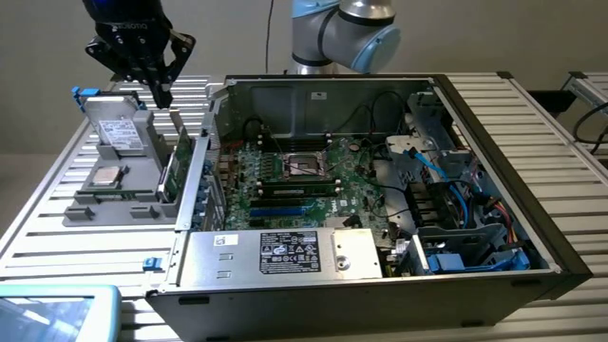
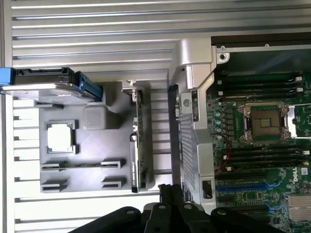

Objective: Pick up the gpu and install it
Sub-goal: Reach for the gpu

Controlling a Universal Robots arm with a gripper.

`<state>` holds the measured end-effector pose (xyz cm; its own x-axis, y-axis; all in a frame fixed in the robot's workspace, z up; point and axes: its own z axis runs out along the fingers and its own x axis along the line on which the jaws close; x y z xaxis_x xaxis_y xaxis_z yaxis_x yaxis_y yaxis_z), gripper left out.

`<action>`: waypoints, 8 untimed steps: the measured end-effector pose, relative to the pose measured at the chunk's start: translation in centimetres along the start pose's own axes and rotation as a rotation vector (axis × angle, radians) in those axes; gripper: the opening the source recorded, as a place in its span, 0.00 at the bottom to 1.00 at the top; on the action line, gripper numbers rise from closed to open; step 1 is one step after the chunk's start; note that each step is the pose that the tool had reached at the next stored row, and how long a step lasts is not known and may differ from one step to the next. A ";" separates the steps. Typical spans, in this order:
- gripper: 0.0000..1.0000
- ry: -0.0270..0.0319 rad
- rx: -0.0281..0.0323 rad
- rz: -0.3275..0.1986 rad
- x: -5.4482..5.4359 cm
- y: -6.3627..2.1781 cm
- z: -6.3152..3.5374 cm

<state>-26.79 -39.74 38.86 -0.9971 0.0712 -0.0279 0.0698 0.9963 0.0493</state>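
Clenched, grasping nothing: gripper [image 1: 164, 101], hovering near the gpu [image 1: 181, 160], which sits at five o'clock from it in the exterior view. Standing on edge in the grey tray [image 1: 105, 211], untouched. Open computer case [image 1: 285, 96] at three o'clock.

Arm [image 1: 342, 32]: one, Universal Robots make. Fat, rounded joint housings in silver-grey metal with pale blue caps and a black ring at the seam; smooth finish.
Hand [image 1: 162, 96]: matte black throughout, blocky body with small pale lettering, reading Robotiq.
Fingers [image 2: 160, 213]: black, built of hinged links, tapering to narrow tips.
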 end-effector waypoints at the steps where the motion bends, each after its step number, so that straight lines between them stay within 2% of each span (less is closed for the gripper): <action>1: 0.12 -0.0001 -0.0001 0.000 0.4 -0.02 0.02; 4: 0.12 -0.0006 -0.0001 0.000 1.8 -0.11 0.33; 8: 0.12 -0.0008 -0.0001 0.000 2.2 -0.11 1.05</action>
<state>-28.96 -39.64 37.74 -0.9971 0.0712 -0.0287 0.0697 0.9963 0.0494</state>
